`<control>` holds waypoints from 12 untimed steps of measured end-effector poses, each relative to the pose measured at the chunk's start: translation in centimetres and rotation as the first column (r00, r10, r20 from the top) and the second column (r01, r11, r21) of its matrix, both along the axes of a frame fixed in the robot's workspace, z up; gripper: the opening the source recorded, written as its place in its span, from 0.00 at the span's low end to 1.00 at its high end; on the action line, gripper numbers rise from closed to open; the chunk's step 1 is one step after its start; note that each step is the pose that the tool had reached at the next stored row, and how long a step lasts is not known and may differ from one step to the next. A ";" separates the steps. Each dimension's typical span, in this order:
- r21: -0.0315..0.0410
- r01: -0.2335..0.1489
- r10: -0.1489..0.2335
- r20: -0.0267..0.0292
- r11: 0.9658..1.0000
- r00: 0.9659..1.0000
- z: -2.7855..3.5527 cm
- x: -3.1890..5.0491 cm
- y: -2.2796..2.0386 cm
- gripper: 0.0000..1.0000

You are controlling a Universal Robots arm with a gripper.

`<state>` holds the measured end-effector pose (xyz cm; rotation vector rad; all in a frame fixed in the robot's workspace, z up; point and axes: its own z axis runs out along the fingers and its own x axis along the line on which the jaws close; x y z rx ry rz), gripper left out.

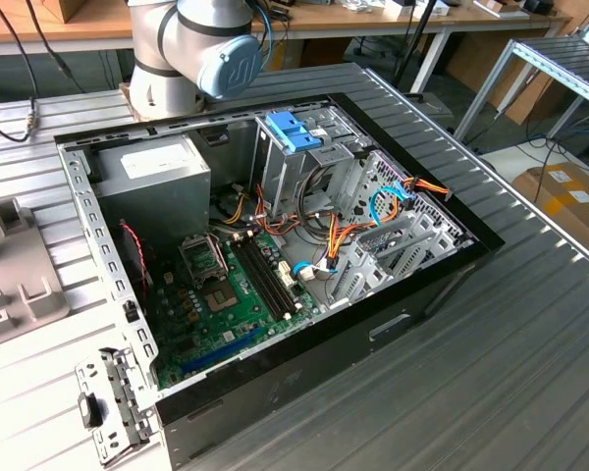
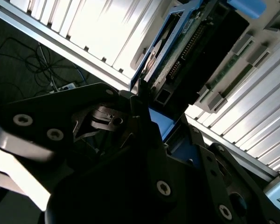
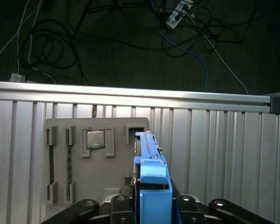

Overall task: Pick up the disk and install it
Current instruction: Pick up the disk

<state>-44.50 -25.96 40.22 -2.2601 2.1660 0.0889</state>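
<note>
The disk (image 3: 147,154) appears edge-on in the first wrist view, a thin metal body with bright blue rails and a blue tab (image 3: 154,186). My gripper (image 3: 151,207) is shut on it, one dark finger on each side of the tab. The disk hangs high above a grey parts tray (image 3: 116,186) on the ribbed table. In the second wrist view the disk's green circuit board (image 2: 186,46) and blue rail face the camera, with a black finger (image 2: 142,105) pressed against the rail.
In the exterior view the open computer case (image 1: 275,226) lies on the table with its motherboard, cables, a blue-latched drive cage (image 1: 293,130) and a grey power-supply box (image 1: 152,169). The arm's base (image 1: 191,49) stands behind it. The grey tray (image 1: 15,275) is at the exterior view's left.
</note>
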 end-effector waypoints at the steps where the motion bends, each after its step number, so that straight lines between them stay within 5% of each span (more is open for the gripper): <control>1: 0.000 0.000 0.000 0.000 1.000 1.000 0.09 0.00 0.00 0.37; 12: 0.000 0.000 0.000 0.000 1.000 1.000 1.20 0.00 0.00 0.37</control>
